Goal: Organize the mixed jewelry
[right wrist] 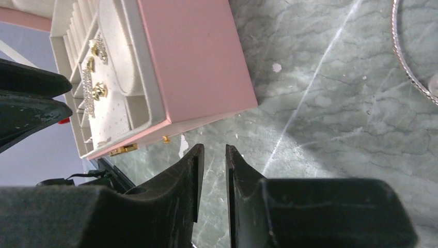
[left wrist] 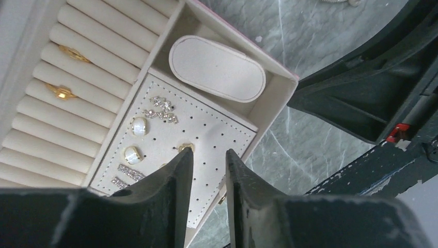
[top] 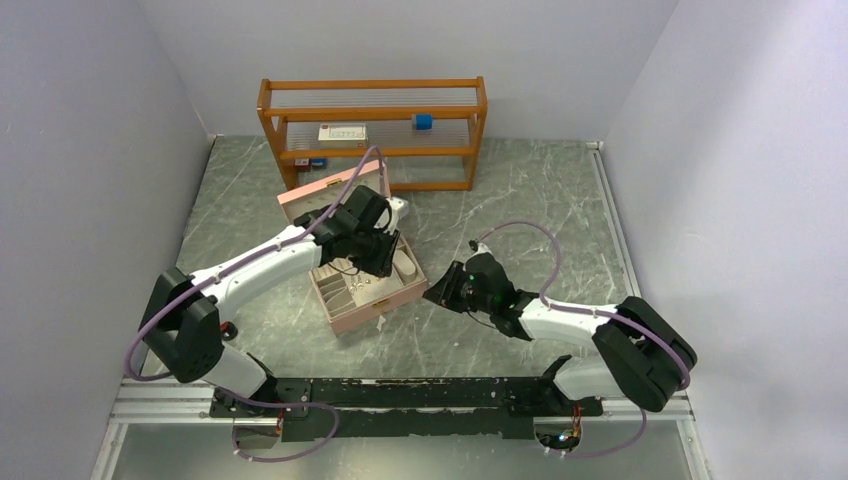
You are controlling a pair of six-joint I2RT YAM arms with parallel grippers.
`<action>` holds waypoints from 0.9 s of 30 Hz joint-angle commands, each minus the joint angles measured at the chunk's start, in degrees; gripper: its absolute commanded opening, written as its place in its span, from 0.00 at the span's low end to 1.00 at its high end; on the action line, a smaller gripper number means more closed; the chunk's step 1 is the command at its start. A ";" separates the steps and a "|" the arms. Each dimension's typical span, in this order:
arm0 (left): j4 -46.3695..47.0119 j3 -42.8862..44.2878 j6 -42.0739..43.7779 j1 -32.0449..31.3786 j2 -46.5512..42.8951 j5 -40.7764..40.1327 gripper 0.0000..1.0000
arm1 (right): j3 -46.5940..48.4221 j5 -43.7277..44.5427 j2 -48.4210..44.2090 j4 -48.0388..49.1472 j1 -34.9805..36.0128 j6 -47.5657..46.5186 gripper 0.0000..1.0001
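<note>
Hovering over the open pink jewelry box [top: 368,311], the left fingers [left wrist: 184,165] stand slightly parted with nothing between them, their tips above the perforated earring pad [left wrist: 217,129]. Most of the mixed jewelry [left wrist: 155,111] sits inside the box. Two gold rings [left wrist: 74,53] are tucked into the cream ring rolls [left wrist: 103,31] on one side. On the pad are two pearl-like studs [left wrist: 139,125], a cluster of sparkling silver pieces [left wrist: 162,108], two glittering bars [left wrist: 131,172] and a small gold stud [left wrist: 186,148] just beside the left fingertip. An oval cream cushion [left wrist: 217,68] fills the neighbouring compartment.

The right fingers [right wrist: 195,168] are also released, with a narrow gap between them that holds nothing. They hang low over the green marbled desk [right wrist: 310,155], near the box's pink outer wall and its gold clasp [right wrist: 124,150]. A thin silver strand [right wrist: 408,67] curves across the desk, well apart from the box. A wooden shelf [top: 372,130] stands at the back.
</note>
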 commanded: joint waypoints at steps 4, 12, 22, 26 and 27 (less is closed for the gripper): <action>3.37 -1.84 -0.97 -0.35 2.87 1.99 0.32 | -2.38 1.29 -0.27 0.27 0.37 0.52 0.26; 3.27 -2.11 -0.47 -0.33 4.68 0.49 0.31 | -3.01 0.65 1.56 1.62 0.38 0.98 0.26; 2.64 -0.47 1.26 -0.35 1.97 2.85 0.33 | -1.04 0.64 0.72 -1.20 0.33 0.42 0.26; 7.26 -1.60 2.20 -0.41 -2.80 7.57 0.40 | 4.55 5.21 -3.69 -11.93 0.23 -0.57 0.26; 8.39 -1.98 2.21 -0.39 -4.07 8.09 0.41 | 6.16 7.21 -4.70 -15.21 0.13 -1.11 0.26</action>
